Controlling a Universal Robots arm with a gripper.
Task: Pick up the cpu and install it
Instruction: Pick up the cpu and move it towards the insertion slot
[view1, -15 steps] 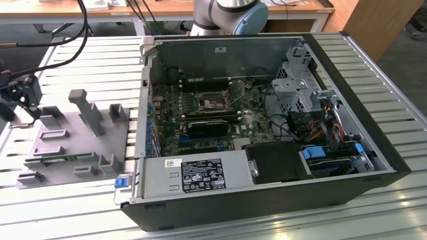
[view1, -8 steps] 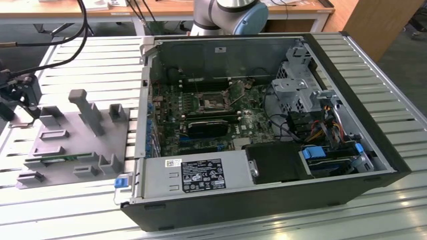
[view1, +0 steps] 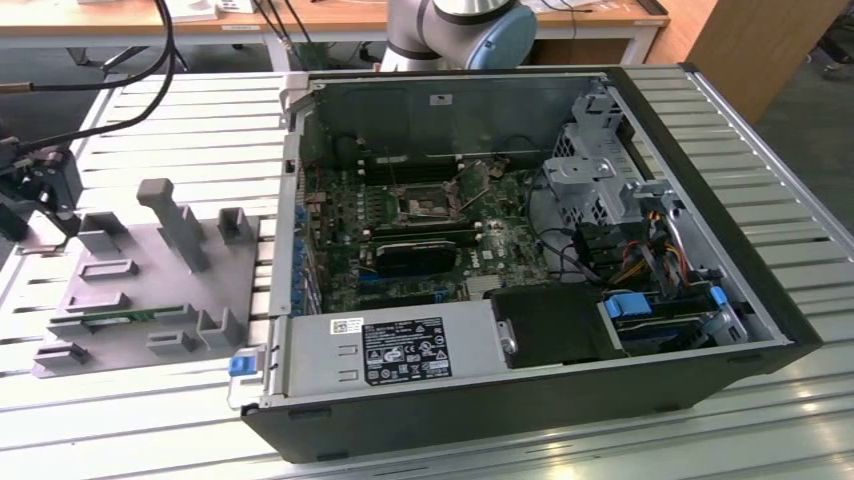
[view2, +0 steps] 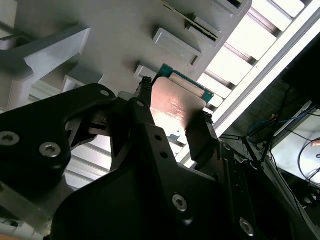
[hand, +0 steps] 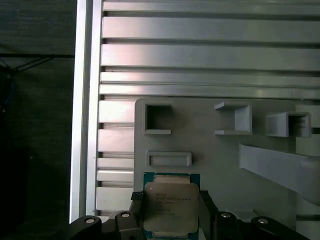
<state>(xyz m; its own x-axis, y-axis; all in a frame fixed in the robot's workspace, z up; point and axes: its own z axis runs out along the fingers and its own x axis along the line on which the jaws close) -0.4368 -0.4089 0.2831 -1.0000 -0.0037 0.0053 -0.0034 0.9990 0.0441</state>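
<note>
The cpu (hand: 170, 206) is clamped by two opposite edges in the gripper (view2: 172, 114) at the grey fixture tray's (hand: 225, 165) corner, probably to hold it level.

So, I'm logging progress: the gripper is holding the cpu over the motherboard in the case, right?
Not quite. The gripper is holding the cpu, but over the grey parts tray, not the motherboard; the first wrist view shows the tray under it.
</note>
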